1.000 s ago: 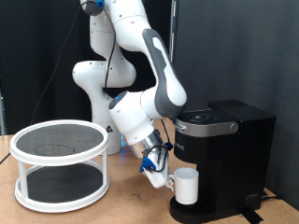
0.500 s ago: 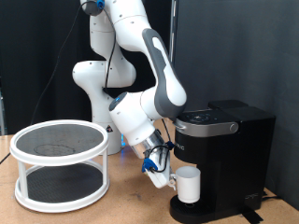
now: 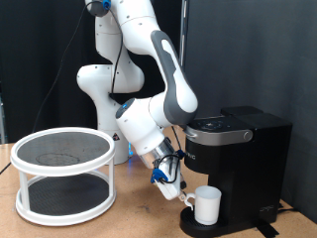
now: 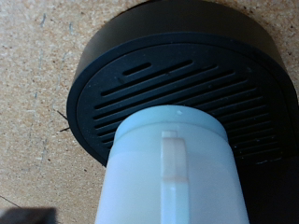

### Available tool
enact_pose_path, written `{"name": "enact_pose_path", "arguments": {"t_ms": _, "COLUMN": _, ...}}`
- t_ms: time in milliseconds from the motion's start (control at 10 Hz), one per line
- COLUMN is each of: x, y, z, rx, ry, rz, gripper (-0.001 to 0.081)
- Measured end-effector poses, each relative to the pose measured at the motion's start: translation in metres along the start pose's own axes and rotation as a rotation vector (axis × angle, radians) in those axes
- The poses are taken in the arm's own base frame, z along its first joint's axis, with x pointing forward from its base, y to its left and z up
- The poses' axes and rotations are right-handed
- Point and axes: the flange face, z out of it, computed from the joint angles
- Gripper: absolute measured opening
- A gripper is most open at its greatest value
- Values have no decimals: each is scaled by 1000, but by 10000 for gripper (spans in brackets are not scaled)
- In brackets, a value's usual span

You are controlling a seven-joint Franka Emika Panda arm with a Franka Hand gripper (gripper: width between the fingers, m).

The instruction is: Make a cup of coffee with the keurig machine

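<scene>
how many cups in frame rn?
1. The cup sits on the round drip base of the keurig machine, under its brew head, at the exterior view's lower right. The gripper is at its handle. The wrist view shows that same cup. No others visible.

On my feed: one round two-tier white rack with black mesh shelves (image 3: 64,177), standing at the exterior view's left. One light speckled particleboard tabletop (image 3: 129,216) beneath it, its grain also seen in my wrist view. One black curtain backdrop (image 3: 248,55) behind.
</scene>
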Motion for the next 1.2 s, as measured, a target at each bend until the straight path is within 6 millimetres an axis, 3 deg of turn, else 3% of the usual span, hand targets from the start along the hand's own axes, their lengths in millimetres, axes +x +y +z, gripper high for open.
{"name": "enact_pose_path", "arguments": {"t_ms": 100, "x": 1, "y": -1, "z": 0, "rx": 1, "ry": -3, "rz": -16, "gripper": 598}}
{"name": "enact_pose_path", "arguments": {"t_ms": 200, "x": 6, "y": -2, "z": -2, "rx": -4, "ry": 2, "rz": -36, "gripper": 598}}
{"name": "enact_pose_path", "arguments": {"t_ms": 300, "x": 12, "y": -5, "z": -5, "rx": -28, "ry": 12, "rz": -56, "gripper": 711}}
{"name": "enact_pose_path", "arguments": {"t_ms": 800, "x": 39, "y": -17, "z": -51, "rx": -152, "ry": 31, "rz": -103, "gripper": 734}}
{"name": "enact_pose_path", "arguments": {"t_ms": 1200, "x": 52, "y": -12, "z": -57, "rx": -249, "ry": 53, "rz": -153, "gripper": 734}}
